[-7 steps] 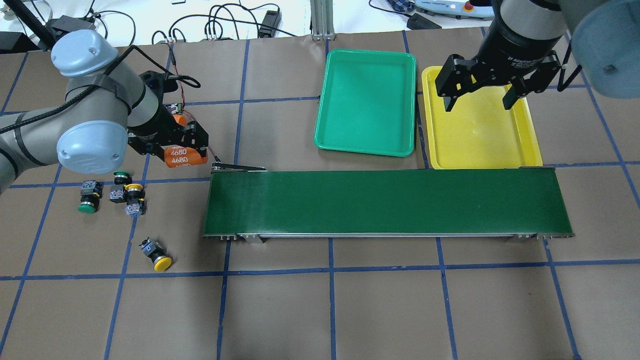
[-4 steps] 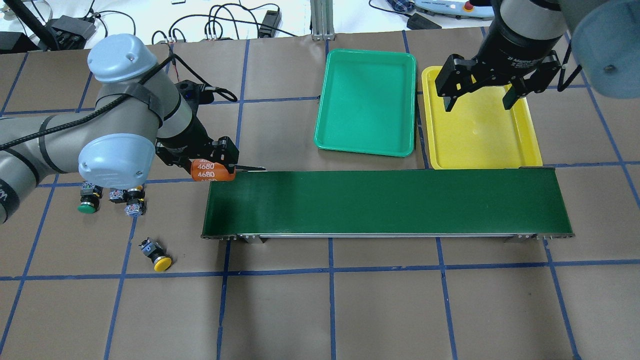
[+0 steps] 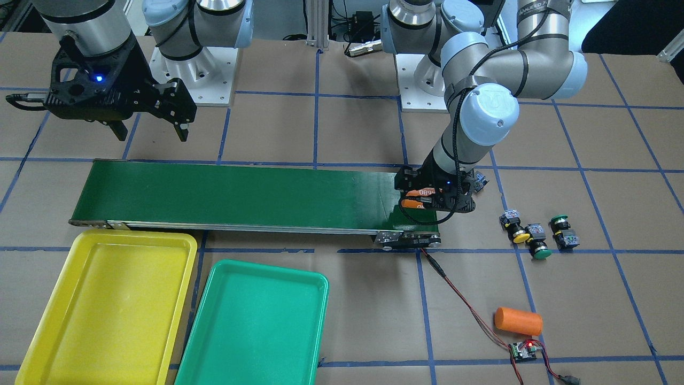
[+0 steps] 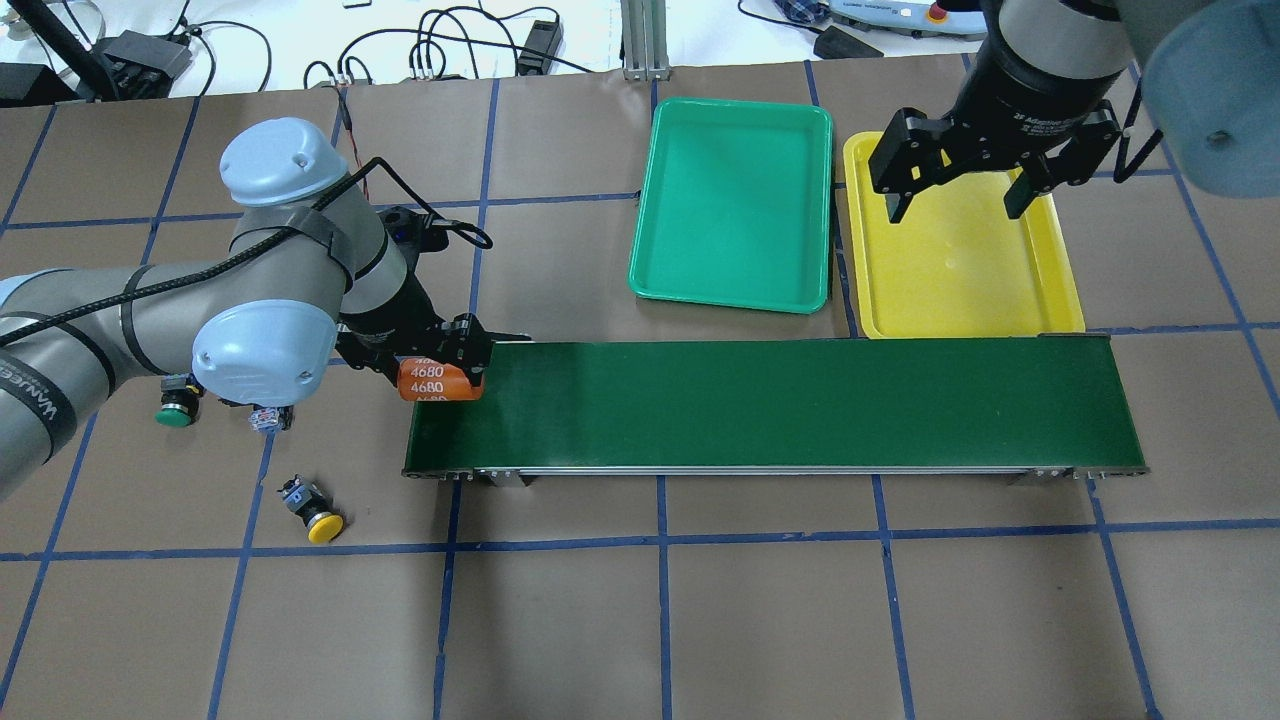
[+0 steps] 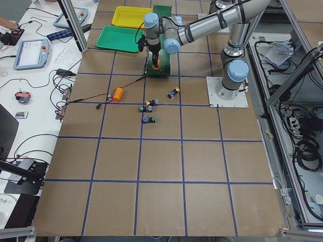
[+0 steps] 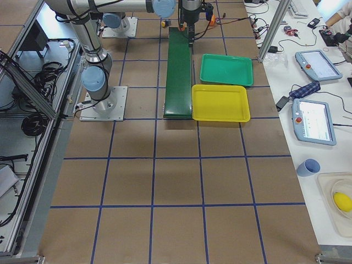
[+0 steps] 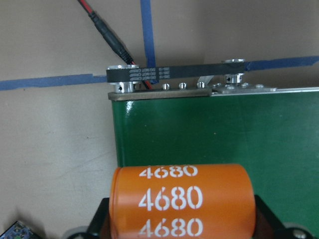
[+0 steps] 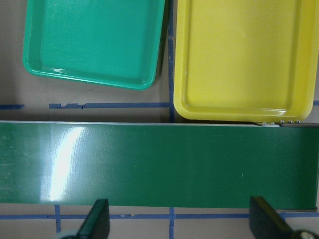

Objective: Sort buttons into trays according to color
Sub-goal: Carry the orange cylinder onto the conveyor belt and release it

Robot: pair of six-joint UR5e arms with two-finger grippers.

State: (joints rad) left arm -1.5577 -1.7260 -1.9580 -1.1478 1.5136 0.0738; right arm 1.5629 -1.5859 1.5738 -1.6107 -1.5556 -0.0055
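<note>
My left gripper point(image 4: 441, 380) is shut on an orange cylinder point(image 7: 182, 204) marked 4680 and holds it over the left end of the dark-green conveyor belt point(image 4: 780, 405). A yellow button point(image 4: 322, 525) lies apart on the table. A green button point(image 4: 175, 412) and others lie partly hidden under my left arm. The front view shows that cluster: a yellow one point(image 3: 517, 235) and two green ones point(image 3: 541, 252) point(image 3: 559, 219). My right gripper point(image 4: 955, 200) is open and empty above the yellow tray point(image 4: 960, 270). The green tray point(image 4: 735, 205) stands beside it. Both trays are empty.
A second orange cylinder point(image 3: 518, 321) lies on the table beyond the buttons, beside a small circuit board point(image 3: 523, 350). A red-black wire point(image 3: 459, 299) runs from the board to the belt's end. Blue tape lines grid the brown table.
My left arm has swung to the right with the orange cylinder, from beside the buttons to over the belt's left end. My right arm has not moved.
</note>
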